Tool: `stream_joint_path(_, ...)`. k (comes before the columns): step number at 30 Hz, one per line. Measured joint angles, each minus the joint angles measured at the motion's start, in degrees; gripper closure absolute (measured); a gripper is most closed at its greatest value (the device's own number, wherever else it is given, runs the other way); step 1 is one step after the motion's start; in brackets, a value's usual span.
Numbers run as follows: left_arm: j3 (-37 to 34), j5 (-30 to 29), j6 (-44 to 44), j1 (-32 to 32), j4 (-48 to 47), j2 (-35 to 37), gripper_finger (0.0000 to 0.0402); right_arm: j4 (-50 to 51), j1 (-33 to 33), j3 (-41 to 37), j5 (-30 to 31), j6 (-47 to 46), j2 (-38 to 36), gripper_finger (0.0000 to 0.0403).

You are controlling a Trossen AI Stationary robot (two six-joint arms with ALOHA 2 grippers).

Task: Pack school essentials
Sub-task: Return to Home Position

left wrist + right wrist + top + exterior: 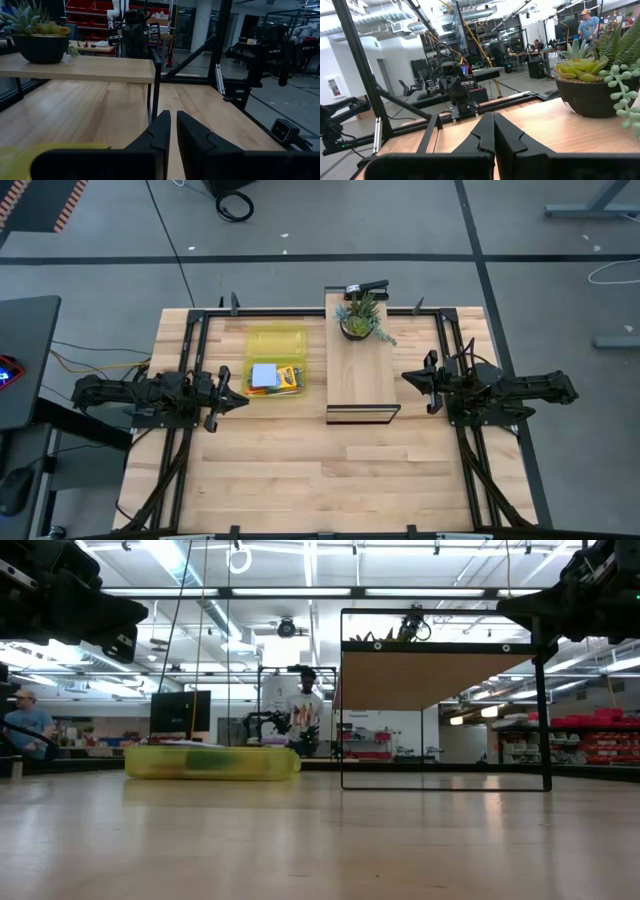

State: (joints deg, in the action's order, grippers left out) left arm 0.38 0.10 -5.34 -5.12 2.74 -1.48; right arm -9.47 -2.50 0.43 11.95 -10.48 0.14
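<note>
Packed inside the yellow box [275, 342] on the surface [300, 480]: crayon box [288, 378] and pale blue notepad [263, 372]. Just beside that box, left fingers [161, 131] slightly open, holding nothing. Across the wooden board [360, 385] with the plant [362, 318] on it, right fingers [485, 132] closed, holding nothing.

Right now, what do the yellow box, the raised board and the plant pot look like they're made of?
The yellow box looks like translucent plastic: contents show dimly through its wall. The raised board is light, matte wood with visible grain, on thin black legs, probably metal. The plant pot is dark and smooth; ceramic or plastic, hard to say.
</note>
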Motion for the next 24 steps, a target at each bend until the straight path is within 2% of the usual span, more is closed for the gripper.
stream_joint_path(12, 0.00, 0.01, 0.00, 0.01, 0.00, 0.00, 0.0374, 0.00, 0.01, 0.00, 0.02, 0.01, -0.02, 0.0397)
stream_joint_path(24, 0.00, 0.00, 0.00, 0.00, 0.00, 0.00, 0.0363, -0.02, 0.01, 0.02, 0.00, 0.00, 0.00, 0.0397)
